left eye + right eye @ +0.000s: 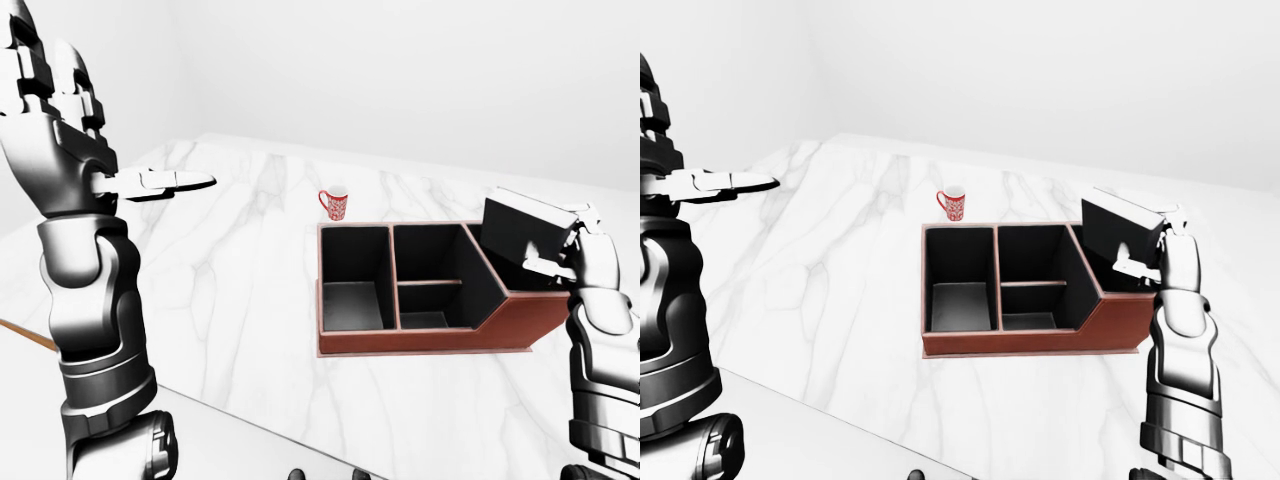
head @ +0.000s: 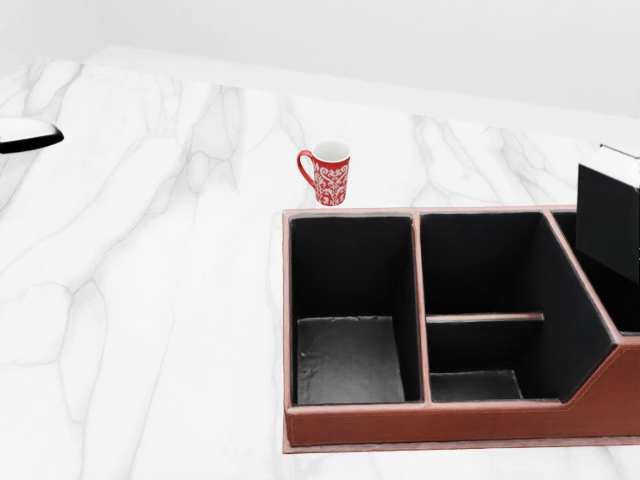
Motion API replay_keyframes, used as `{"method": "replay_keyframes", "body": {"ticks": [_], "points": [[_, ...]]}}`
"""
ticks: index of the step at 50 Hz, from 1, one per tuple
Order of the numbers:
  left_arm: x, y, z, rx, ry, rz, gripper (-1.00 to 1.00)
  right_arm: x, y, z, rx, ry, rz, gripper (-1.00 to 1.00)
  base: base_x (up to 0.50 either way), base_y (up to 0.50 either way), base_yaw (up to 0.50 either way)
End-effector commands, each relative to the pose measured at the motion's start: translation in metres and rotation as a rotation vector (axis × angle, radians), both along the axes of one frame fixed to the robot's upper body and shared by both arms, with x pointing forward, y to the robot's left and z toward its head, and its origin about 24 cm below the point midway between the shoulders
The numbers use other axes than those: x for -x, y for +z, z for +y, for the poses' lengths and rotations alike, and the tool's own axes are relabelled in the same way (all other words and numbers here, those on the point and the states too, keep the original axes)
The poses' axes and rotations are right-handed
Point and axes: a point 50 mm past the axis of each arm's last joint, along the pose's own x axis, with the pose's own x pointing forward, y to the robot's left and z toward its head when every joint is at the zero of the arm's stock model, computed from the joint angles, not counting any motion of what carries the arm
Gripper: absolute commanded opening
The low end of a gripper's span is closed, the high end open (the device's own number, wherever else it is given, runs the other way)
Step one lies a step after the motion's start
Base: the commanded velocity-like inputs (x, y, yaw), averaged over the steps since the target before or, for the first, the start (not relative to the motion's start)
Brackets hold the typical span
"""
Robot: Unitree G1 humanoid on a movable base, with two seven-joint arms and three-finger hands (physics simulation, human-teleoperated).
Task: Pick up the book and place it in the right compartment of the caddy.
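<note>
A black book (image 1: 522, 234) with white page edges hangs tilted over the right compartment of the brown caddy (image 1: 430, 341), its lower edge dipping below the rim. My right hand (image 1: 566, 246) is shut on the book's right end. The head view shows the book (image 2: 610, 215) cut by the right edge, above the caddy (image 2: 430, 421). The caddy's black-lined left and middle compartments hold nothing. My left hand (image 1: 165, 182) is raised high at the left, open, fingers stretched out, far from the caddy.
A red patterned mug (image 2: 327, 172) stands on the white marble table (image 2: 150, 300) just above the caddy's upper left corner. The table's near edge (image 1: 250, 425) runs across the bottom of the left-eye view.
</note>
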Motion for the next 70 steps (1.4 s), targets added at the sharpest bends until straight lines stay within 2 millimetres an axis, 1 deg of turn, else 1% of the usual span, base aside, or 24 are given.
{"method": "replay_keyframes", "body": {"ticks": [1,3,10,11,14,15,17,20,35,44,55,61,63,67,69,70], "points": [[0.0,-0.001,0.0,0.0,0.0,0.005,1.0,-0.009,0.001,-0.003,-0.065,-0.021,-0.031,-1.0,0.0,0.0,0.0],[-0.001,-0.003,0.0,0.001,0.001,0.01,1.0,-0.012,-0.004,-0.004,-0.063,-0.024,-0.028,-1.0,0.0,0.0,0.0],[0.0,-0.001,0.0,0.0,-0.001,0.004,1.0,-0.015,-0.003,-0.003,-0.058,-0.029,-0.023,-1.0,0.0,0.0,0.0],[0.0,0.0,0.0,-0.001,-0.002,-0.002,1.0,-0.015,-0.009,-0.003,-0.057,-0.028,-0.023,-1.0,0.0,0.0,0.0],[0.0,-0.001,0.0,0.0,0.0,0.003,1.0,-0.016,-0.004,-0.003,-0.055,-0.028,-0.022,-1.0,0.0,0.0,0.0],[0.0,-0.001,0.0,0.0,0.0,0.005,1.0,-0.015,-0.012,-0.002,-0.055,-0.028,-0.022,-1.0,0.0,0.0,0.0],[0.0,-0.001,0.0,0.0,-0.001,0.001,1.0,-0.016,-0.004,-0.003,-0.055,-0.029,-0.023,-1.0,0.0,0.0,0.0],[0.0,-0.001,0.0,-0.001,-0.002,0.002,1.0,-0.017,-0.002,-0.003,-0.055,-0.029,-0.024,-1.0,0.0,0.0,0.0],[-0.001,0.0,0.0,-0.001,-0.002,0.002,1.0,-0.018,-0.002,-0.004,-0.05,-0.033,-0.025,-1.0,0.0,0.0,0.0],[0.001,0.002,0.0,-0.002,-0.005,-0.008,1.0,-0.023,-0.005,-0.007,-0.044,-0.048,-0.017,-1.0,0.0,0.0,0.0],[-0.001,-0.003,0.0,0.0,-0.004,0.009,1.0,-0.028,-0.007,-0.011,-0.042,-0.065,-0.01,-1.0,0.0,0.0,0.0],[-0.002,-0.005,0.0,0.002,-0.002,0.019,1.0,-0.031,-0.014,-0.011,-0.04,-0.07,0.002,-1.0,0.0,0.0,0.0],[-0.001,-0.002,0.0,0.001,-0.002,0.012,1.0,-0.032,-0.016,-0.011,-0.04,-0.073,0.006,-1.0,0.0,0.0,0.0],[-0.002,-0.006,0.001,0.003,-0.001,0.026,1.0,-0.031,-0.018,-0.012,-0.042,-0.076,0.015,-1.0,0.0,0.0,0.0],[-0.001,-0.002,0.001,0.0,-0.003,0.01,1.0,-0.032,-0.02,-0.012,-0.045,-0.079,0.023,-1.0,0.0,0.0,0.0],[-0.002,-0.005,0.0,0.002,-0.002,0.02,1.0,-0.032,-0.022,-0.012,-0.047,-0.082,0.031,-1.0,0.0,0.0,0.0]]}}
